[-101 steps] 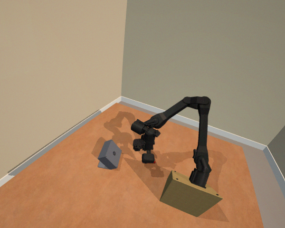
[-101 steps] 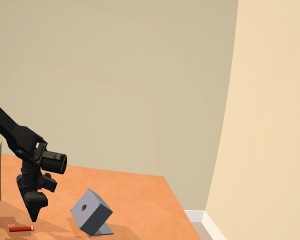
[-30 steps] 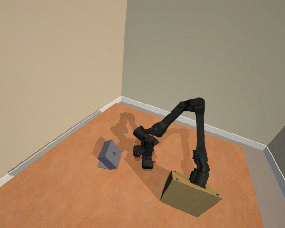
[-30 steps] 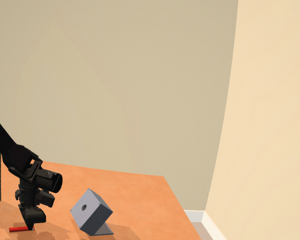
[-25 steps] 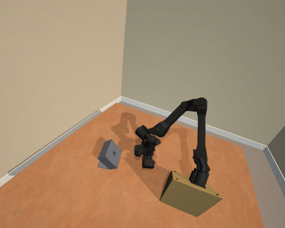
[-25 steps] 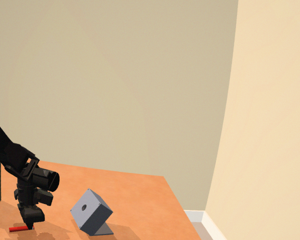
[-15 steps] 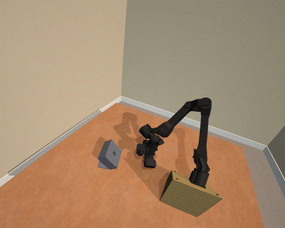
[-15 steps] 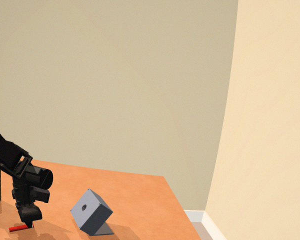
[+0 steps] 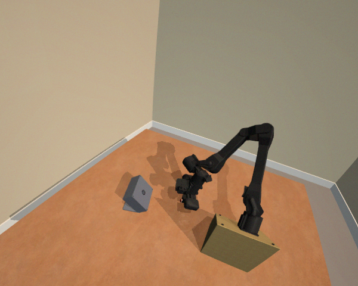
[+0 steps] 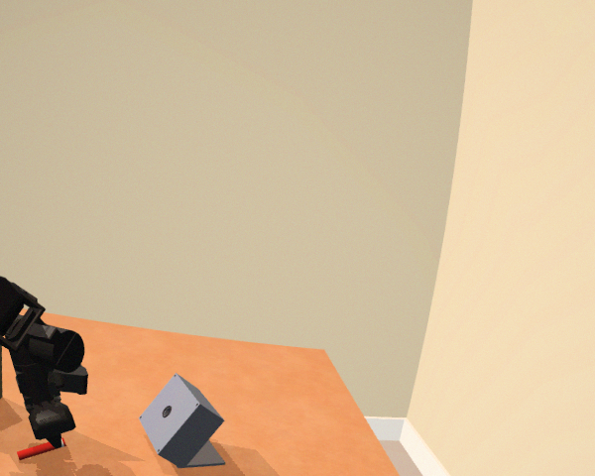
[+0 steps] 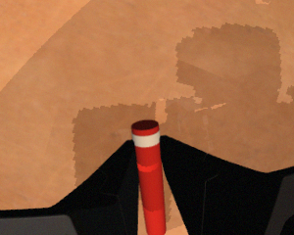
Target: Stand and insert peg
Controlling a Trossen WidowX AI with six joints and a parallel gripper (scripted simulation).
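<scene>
The red peg [image 9: 181,200] [image 10: 34,451] [image 11: 151,188] has a white band near one end. My gripper [image 10: 58,443] [image 11: 146,145] is shut on it close to the band. In the exterior view the peg is tilted, its banded end higher and its plain end low, at or just above the table; contact is unclear. In the top view the gripper hides most of the peg. The grey sloped panel [image 9: 138,201] [image 10: 178,393] stands apart from the gripper, with one round hole [image 9: 143,192] [image 10: 167,411] in its face, nothing in it.
The arm stands on a yellowish box [image 9: 240,246] at the right in the top view. The panel has a flat grey foot [image 9: 130,208] [image 10: 205,455] on the orange table [image 9: 89,240] [image 10: 267,379]. Walls stand beyond the table.
</scene>
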